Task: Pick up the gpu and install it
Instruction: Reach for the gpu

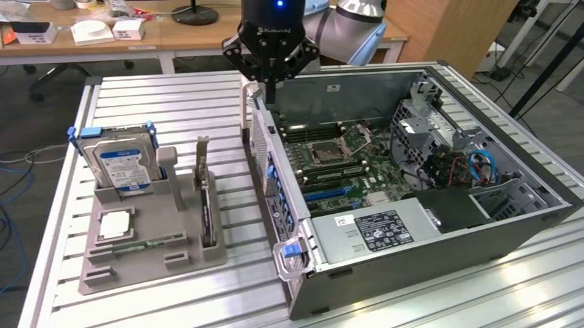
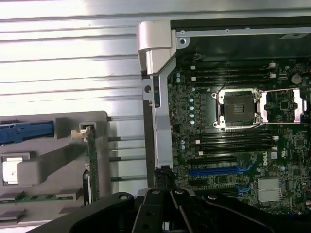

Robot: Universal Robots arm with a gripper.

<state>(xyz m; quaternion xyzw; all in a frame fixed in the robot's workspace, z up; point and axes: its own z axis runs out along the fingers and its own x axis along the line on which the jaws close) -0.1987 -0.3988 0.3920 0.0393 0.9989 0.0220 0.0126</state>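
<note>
Sitting open on the slatted table (image 1: 164, 96): computer case (image 1: 511, 225), motherboard (image 1: 356, 171) exposed. Grey fixture (image 1: 137, 273) is lying at its 9 o'clock in the exterior view, holding the gpu (image 1: 206, 208) upright on edge, untouched. A good pick is likely calling for spread jaws straddling its thin top edge and a straight lift. Gripper (image 1: 271, 87) is hanging tip-down over the case's rear wall, at the gpu's 1 o'clock, drawn closed, gripping nothing.

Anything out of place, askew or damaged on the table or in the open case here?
Nothing stands out. The gpu stands on edge in its slot of the grey holder, and the hard drive stands upright beside it, neither tipped. The hand hangs over the open case, at its holder-side wall, away from the gpu.
</note>
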